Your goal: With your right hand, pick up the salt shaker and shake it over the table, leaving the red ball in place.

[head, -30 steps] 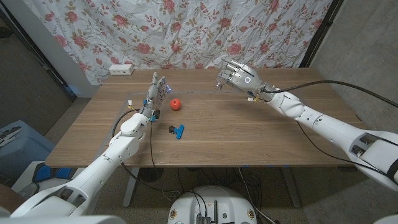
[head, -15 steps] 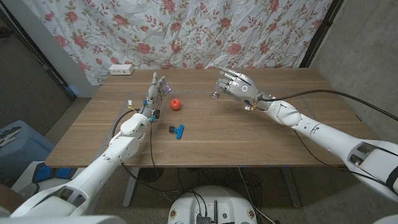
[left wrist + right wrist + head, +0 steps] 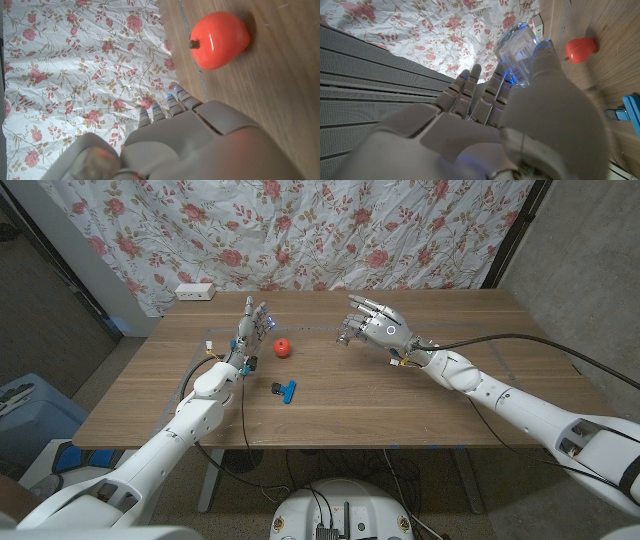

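My right hand hangs above the table's far middle and grips a clear salt shaker, which sticks out on the side toward the red ball. In the right wrist view the shaker sits between the fingers and the thumb of that hand. The red ball rests on the table to the left of the shaker, also seen as a ball with a small stem. My left hand stands upright just left of the ball, fingers apart, holding nothing.
A small blue clip lies nearer to me than the ball. A white power strip sits at the table's far left edge. A flowered curtain hangs behind the table.
My right hand has come down and a little nearer with the shaker held in it, tipping as it moved. The ball, the clip and my left hand have stayed put.
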